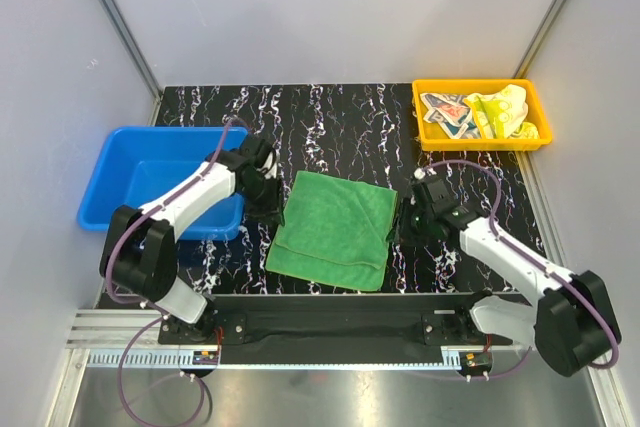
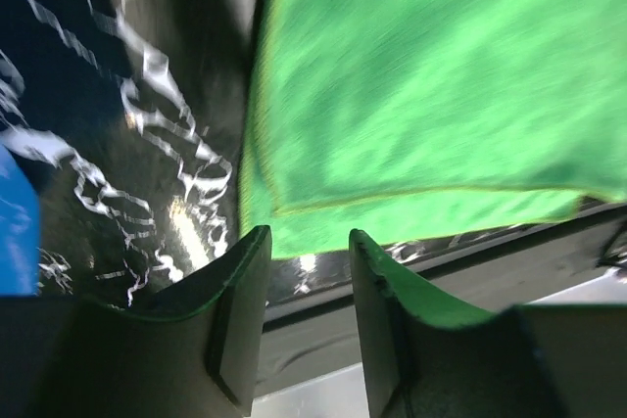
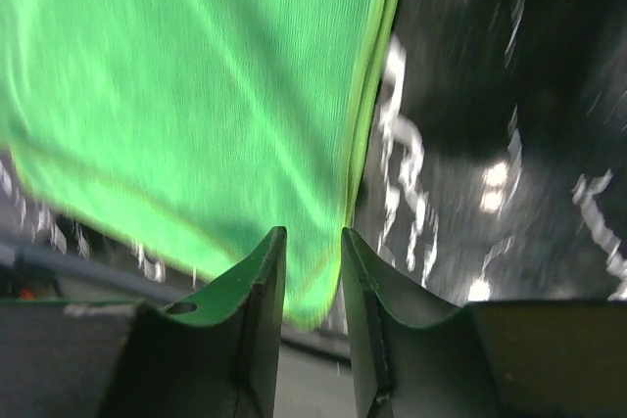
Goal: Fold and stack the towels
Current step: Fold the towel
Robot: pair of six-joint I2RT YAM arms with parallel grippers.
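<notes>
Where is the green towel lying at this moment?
In the top view, the green towel lies on the middle of the dark table, between the left gripper and the right gripper, with the blue bin to its left.

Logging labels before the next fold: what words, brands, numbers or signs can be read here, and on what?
No text can be read in any view.
Printed cream cloth in the orange plastic tray: coloured marks, too small to read.
Pale yellow cloth beside it: green print, too small to read.
Plain green microfibre towel: no marking shows.
Blue plastic bin: no label shows.
</notes>
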